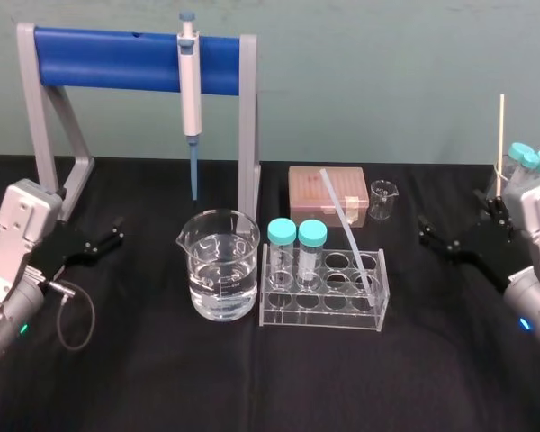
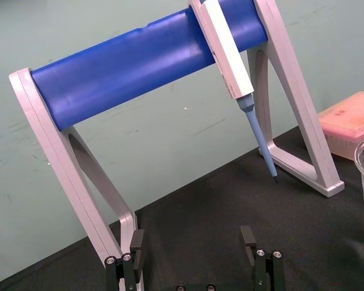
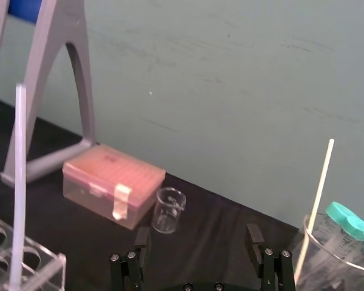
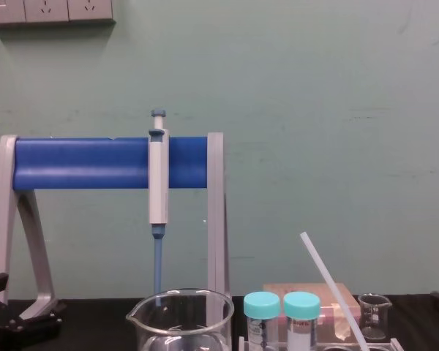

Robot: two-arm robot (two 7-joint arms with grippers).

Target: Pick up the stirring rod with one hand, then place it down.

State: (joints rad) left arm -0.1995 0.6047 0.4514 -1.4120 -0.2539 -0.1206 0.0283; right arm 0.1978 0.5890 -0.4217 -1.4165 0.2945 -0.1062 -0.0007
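Translucent white stirring rod (image 1: 346,229) leans in the clear acrylic rack (image 1: 324,317); black left gripper (image 1: 114,233) and right gripper (image 1: 428,231) flank it, open-jawed; a sideways pull could tip the rack

In rack (image 1: 342,320) right of beaker (image 1: 220,266): stirring rod (image 1: 346,229)

I'm looking at pale grey arm housings (image 1: 18,234) carrying black angular grippers, left gripper (image 1: 115,232) and right gripper (image 1: 425,230), silver screws (image 2: 111,260) showing, a grey cable (image 1: 91,317) looping at eight o'clock.
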